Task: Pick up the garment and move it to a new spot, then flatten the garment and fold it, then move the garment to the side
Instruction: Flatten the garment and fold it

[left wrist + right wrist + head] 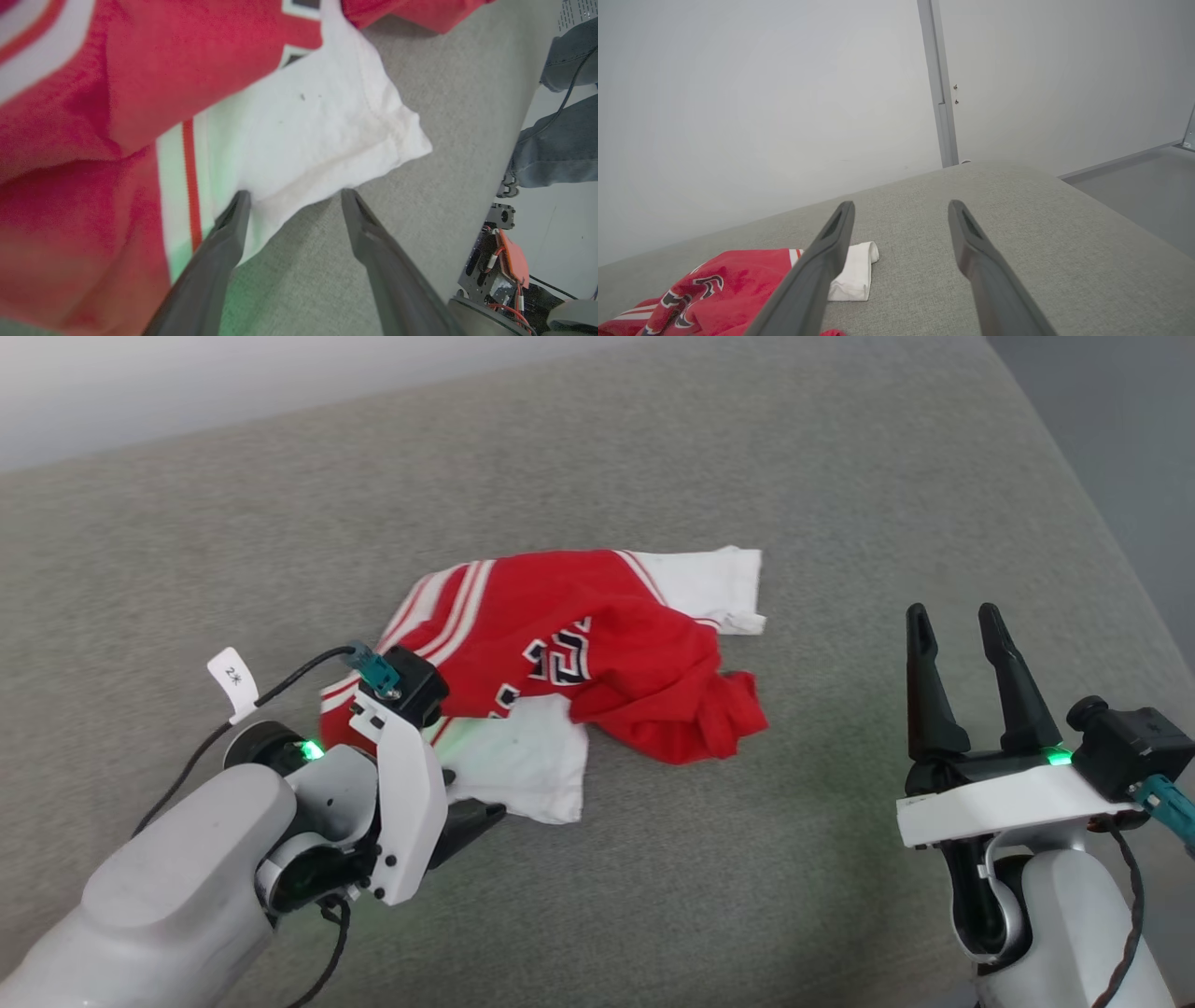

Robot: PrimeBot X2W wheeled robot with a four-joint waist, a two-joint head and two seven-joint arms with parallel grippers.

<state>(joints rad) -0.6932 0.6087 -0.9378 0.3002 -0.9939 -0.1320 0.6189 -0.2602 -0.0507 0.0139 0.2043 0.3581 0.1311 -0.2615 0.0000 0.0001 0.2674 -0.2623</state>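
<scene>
Left pincer [295, 192]: jaws spread wide, nothing clamped. Tips sit at the edge of the near white sleeve, one finger over the hem, the other over bare fabric. Can't tell if they touch the cloth.
Right pincer [952, 611]: jaws wide, empty, fingers over bare surface and well apart from the shirt.
Grey upholstery [672, 905]: woven, under both pincers. Right wrist view shows it ending ahead of the right pincer's fingers.
Wall [738, 116]: pale, beyond that far edge, with a vertical grey strip [941, 93] ahead of the right pincer.
Garment [616, 644]: crumpled red heap, not flat. Lies right at the left pincer's tips and off to the right pincer's left.
Person's legs [558, 154]: jeans, in left wrist view, past the upholstery edge to the right of the left pincer's fingers.
Robot base [502, 266]: open frame with wiring and an orange part, below the legs in that view.
Near sleeve [327, 135]: white, lies on the upholstery. Head view puts it just ahead of the left pincer.
Far sleeve [714, 581]: white, on the far side of the heap from the left pincer. Right wrist view shows it just beside that pincer's left finger.
Numerals [560, 658]: navy, white outline, creased. Head view shows them mid-heap; left wrist view catches a corner.
Cable tag [233, 679]: white, behind the left pincer's wrist.
</scene>
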